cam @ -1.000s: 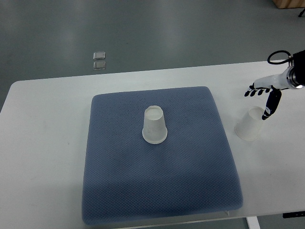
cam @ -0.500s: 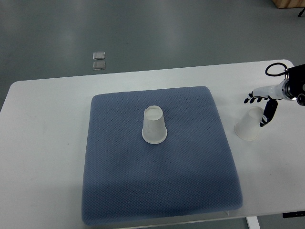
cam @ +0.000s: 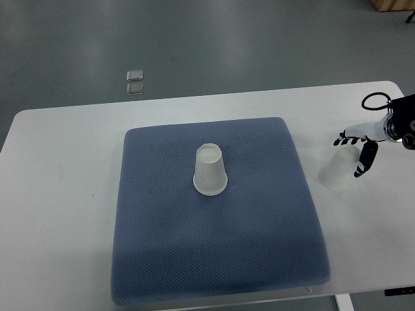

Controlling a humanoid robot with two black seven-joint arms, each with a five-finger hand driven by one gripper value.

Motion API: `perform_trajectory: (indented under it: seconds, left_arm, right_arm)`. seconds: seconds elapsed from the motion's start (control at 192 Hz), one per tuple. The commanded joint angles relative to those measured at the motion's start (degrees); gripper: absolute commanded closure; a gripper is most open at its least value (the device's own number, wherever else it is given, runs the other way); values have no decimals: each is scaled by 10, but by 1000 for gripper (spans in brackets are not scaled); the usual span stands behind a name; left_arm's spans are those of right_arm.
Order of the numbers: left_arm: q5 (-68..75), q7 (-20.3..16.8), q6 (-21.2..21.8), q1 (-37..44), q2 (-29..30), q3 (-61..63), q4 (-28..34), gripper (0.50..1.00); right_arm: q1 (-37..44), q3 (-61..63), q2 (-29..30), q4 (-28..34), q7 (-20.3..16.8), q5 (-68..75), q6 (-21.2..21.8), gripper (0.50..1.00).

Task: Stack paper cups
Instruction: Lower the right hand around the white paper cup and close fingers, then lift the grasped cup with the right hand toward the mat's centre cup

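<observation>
Top view | right hand (cam: 356, 150) open around side cup (cam: 339, 171) | unlifted

White table (cam: 65, 194) with rounded corners, grey floor (cam: 194, 45) behind it. Blue-grey textured mat (cam: 214, 259) lies flat on the table, roughly centred, its near edge reaching close to the table's front edge. One paper cup (cam: 211, 170) sits upside down on the mat's upper middle. Second paper cup (cam: 340, 169), also inverted, stands directly on the bare tabletop just right of the mat. Two small clear squares (cam: 135, 81) lie on the floor beyond the table's far edge.
</observation>
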Motion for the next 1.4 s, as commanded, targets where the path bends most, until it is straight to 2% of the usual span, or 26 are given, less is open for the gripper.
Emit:
perform_trajectory:
  seconds: [0.0,0.448,0.818,1.135,1.266,1.396]
  left_arm:
    - [0,0,0,0,0,0,0,500]
    - [0,0,0,0,0,0,0,500]
    - [0,0,0,0,0,0,1,500]
    - [0,0,0,0,0,0,0,500]
    - [0,0,0,0,0,0,0,500]
    - [0,0,0,0,0,1,-1,500]
  right_arm:
    - [0,0,3,0,0,0,0,599]
    - [-8,11,6,-5,0,0,0,638]
    - [-12,11,6,-6,0,-1,0,730]
    - [-2,11,-1,-5,0,0,4,752]
    - [29,6,-10,6,0,-1,10,752]
    - [99,-7,-34,47,-1,-1,30,752]
